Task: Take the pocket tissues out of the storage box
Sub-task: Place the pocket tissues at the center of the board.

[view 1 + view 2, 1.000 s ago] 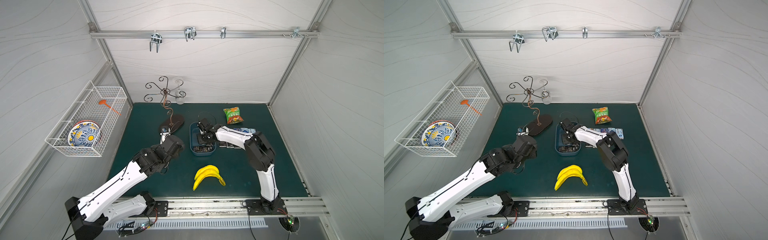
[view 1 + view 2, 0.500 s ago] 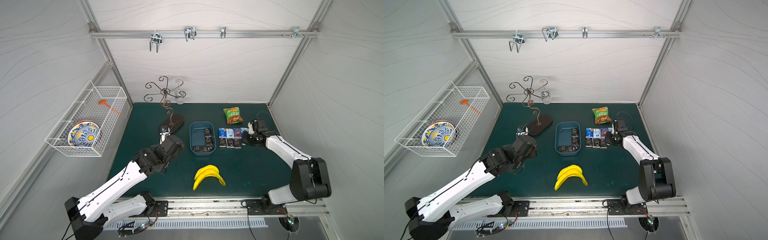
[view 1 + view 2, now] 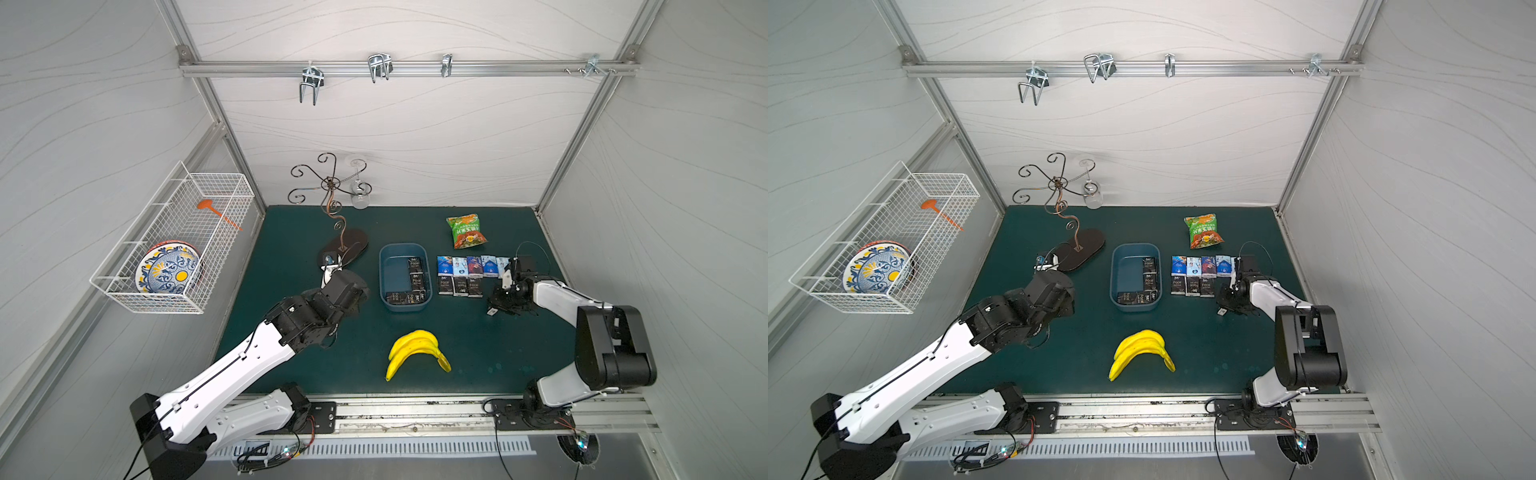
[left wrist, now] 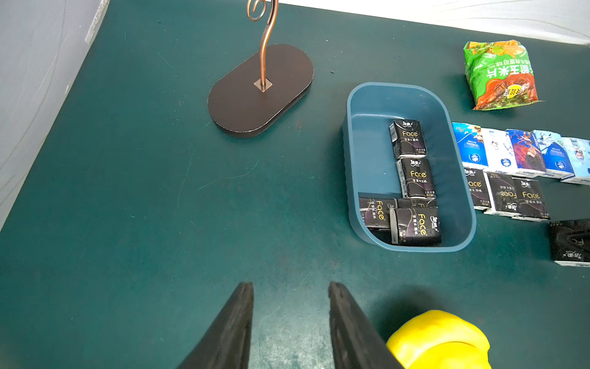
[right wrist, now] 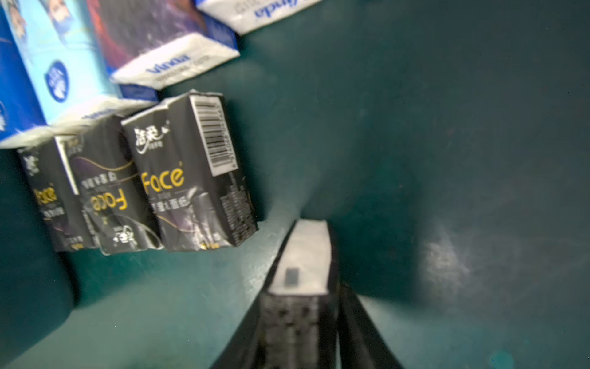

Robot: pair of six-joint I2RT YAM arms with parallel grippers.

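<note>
Worktop (image 3: 291, 249): dark green, inside a white-walled cell.
Box (image 3: 388, 270): blue-grey, open-topped, at the middle of the worktop.
Boxed packs (image 4: 415, 179): at least four black ones along the box's right and near walls; its left part is bare.
Rows (image 3: 460, 276): just right of the box, five blue-and-white packs on the far side and three black ones on the near side, the two rows touching.
Right end effector (image 3: 495, 307): low over the worktop, right of the black row and nearer.
Black pack (image 5: 300, 255): on edge between the right fingers; whether they press it cannot be told.
Left end effector (image 4: 290, 287): left of the box, fingers slightly apart, empty.
Bananas (image 3: 415, 353): nearer than the box.
Snack bag (image 3: 466, 230): beyond the rows.
</note>
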